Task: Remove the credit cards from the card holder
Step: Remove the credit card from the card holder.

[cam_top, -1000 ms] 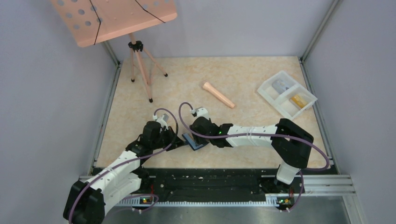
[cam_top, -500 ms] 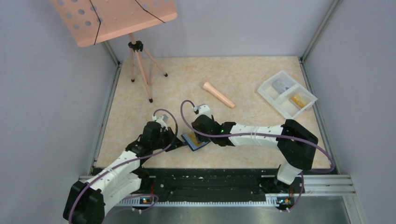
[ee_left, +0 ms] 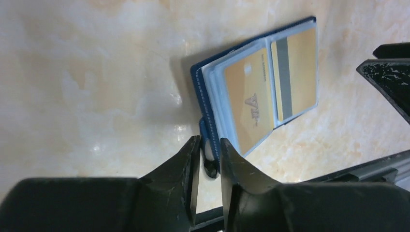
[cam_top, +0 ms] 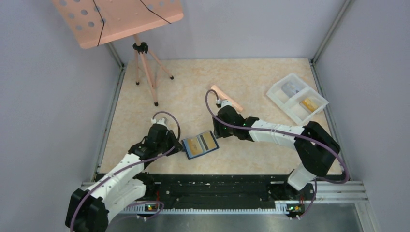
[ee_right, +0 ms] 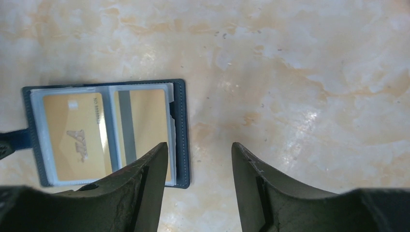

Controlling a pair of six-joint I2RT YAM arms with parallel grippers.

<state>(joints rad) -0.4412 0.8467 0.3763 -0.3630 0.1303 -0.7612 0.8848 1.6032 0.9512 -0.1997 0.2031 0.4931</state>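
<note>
The navy card holder (ee_right: 180,125) lies open on the table (cam_top: 251,87), two tan-gold credit cards (ee_right: 72,135) in its clear sleeves. The left gripper (ee_left: 208,145) straddles its closing tab (ee_right: 17,139), jaws narrowly parted; whether it pinches I cannot tell. The right gripper (ee_right: 199,147) hovers beside it, spread and empty

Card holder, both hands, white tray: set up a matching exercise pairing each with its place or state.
Things:
1. card holder
2. left hand
3. right hand
4. tray

Places or states:
A. at the table's far right
B. open and empty, just right of the holder
C. lying open, gold cards showing
D. straddling the closing tab

Pairs: 1-C, 2-D, 3-B, 4-A
</note>
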